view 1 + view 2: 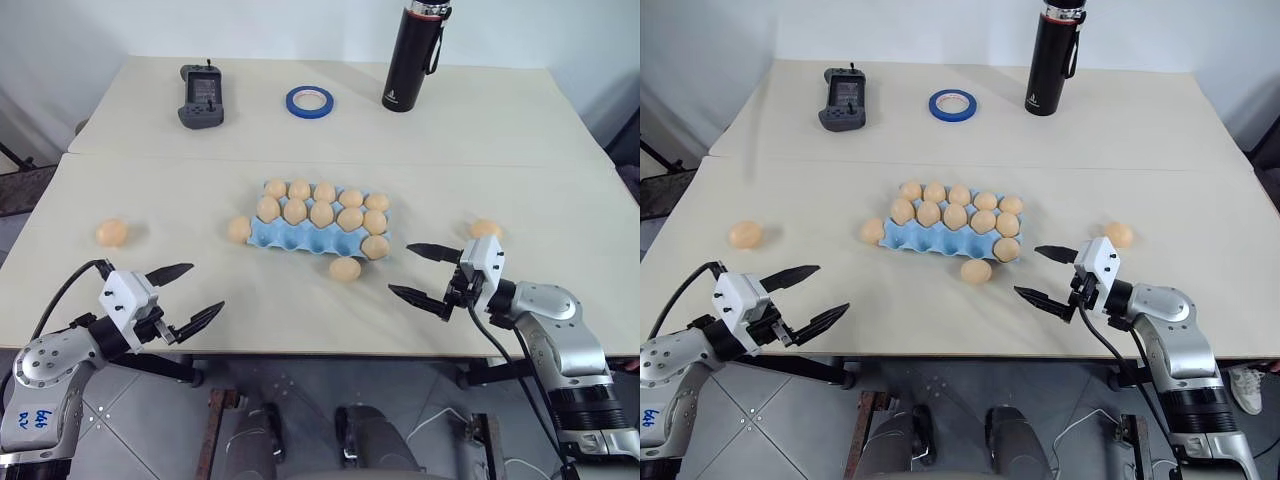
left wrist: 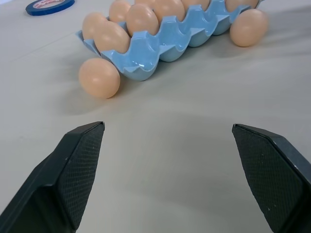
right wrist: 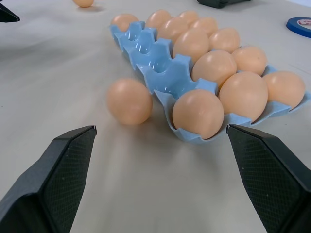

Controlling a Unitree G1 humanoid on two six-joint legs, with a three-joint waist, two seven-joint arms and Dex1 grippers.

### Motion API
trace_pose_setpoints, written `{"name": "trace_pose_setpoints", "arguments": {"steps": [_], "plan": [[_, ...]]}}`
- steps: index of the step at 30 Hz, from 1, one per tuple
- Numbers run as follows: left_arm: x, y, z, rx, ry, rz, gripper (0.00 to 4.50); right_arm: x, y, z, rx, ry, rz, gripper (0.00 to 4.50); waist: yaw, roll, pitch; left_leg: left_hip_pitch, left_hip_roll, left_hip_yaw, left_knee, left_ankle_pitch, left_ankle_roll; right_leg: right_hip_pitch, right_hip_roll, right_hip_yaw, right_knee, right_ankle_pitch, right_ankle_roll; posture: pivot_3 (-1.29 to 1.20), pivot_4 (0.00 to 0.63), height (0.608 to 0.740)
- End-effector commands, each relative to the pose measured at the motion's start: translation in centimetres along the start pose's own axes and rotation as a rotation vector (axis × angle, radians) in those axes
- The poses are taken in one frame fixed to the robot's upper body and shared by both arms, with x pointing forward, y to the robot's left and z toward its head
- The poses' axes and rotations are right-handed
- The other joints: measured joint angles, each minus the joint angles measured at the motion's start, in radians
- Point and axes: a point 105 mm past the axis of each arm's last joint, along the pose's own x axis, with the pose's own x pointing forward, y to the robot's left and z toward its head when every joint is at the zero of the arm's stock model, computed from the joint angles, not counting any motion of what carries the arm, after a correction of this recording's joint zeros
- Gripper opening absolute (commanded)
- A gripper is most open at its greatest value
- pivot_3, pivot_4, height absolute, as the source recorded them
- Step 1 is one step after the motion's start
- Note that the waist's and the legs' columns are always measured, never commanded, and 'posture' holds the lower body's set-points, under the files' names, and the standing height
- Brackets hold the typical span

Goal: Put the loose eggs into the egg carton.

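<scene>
**Four eggs loose on the table**

While both arms hover low, you see a pale table (image 1: 150, 130) before a white wall. The egg carton (image 1: 300, 238) sits mid-table, its near row mostly empty; loose eggs (image 1: 345, 269) lie around it. Left gripper (image 1: 190, 297) and right gripper (image 1: 422, 272) stand spread, empty.

Both arms low and forward, forearms angled inward. Left gripper (image 1: 184, 293) level, jaws spread wide, holding nothing. Right gripper (image 1: 423, 272) level too, pointing across toward the left one, jaws equally wide, nothing between them.
</scene>
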Motion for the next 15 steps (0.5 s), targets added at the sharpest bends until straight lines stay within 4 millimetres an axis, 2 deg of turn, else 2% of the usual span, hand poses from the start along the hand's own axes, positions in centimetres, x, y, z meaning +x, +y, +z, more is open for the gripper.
{"name": "trace_pose_setpoints", "arguments": {"steps": [1, 4, 6, 9, 15], "plan": [[0.0, 0.6, 0.8, 0.035, -0.022, 0.027, 4.49, -0.3, -0.4, 1.0, -0.022, -0.042, -0.013, 4.50, 0.001, 0.000, 0.000, 0.000, 0.000, 0.000, 0.000, 0.000, 0.000, 0.000, 0.000, 0.000, 0.000, 0.000, 0.000, 0.00, 0.150, 0.740], [0.4, 0.4, 1.3, 0.011, -0.062, 0.012, 4.49, -0.7, -0.9, 1.1, -0.024, -0.052, -0.059, 4.50, 0.002, 0.000, 0.000, 0.000, 0.000, 0.000, 0.000, 0.000, 0.000, 0.000, 0.000, 0.000, 0.000, 0.000, 0.000, 0.00, 0.150, 0.740], [1.1, -0.3, 1.7, -0.010, -0.096, -0.034, 4.49, -1.8, -1.9, 1.0, -0.031, -0.057, -0.146, 4.50, 0.003, 0.000, 0.000, 0.000, 0.000, 0.000, 0.001, 0.000, 0.000, 0.000, 0.000, 0.000, 0.000, 0.000, 0.000, 0.00, 0.150, 0.740], [2.4, -1.7, 1.9, -0.015, -0.116, -0.112, 4.49, -4.6, -3.6, 0.5, -0.035, -0.062, -0.320, 4.50, 0.011, 0.000, 0.000, 0.000, -0.001, 0.000, 0.001, 0.000, 0.000, 0.001, 0.000, -0.001, 0.000, 0.000, 0.001, 0.00, 0.150, 0.740], [5.2, -4.7, 2.9, -0.078, -0.186, -0.265, 4.49, -8.7, -4.0, -1.7, -0.059, -0.012, -0.564, 4.50, 0.011, 0.000, 0.000, 0.000, -0.001, -0.001, 0.003, 0.001, 0.000, 0.002, 0.001, -0.001, 0.001, 0.001, 0.001, 0.00, 0.150, 0.740]]}}
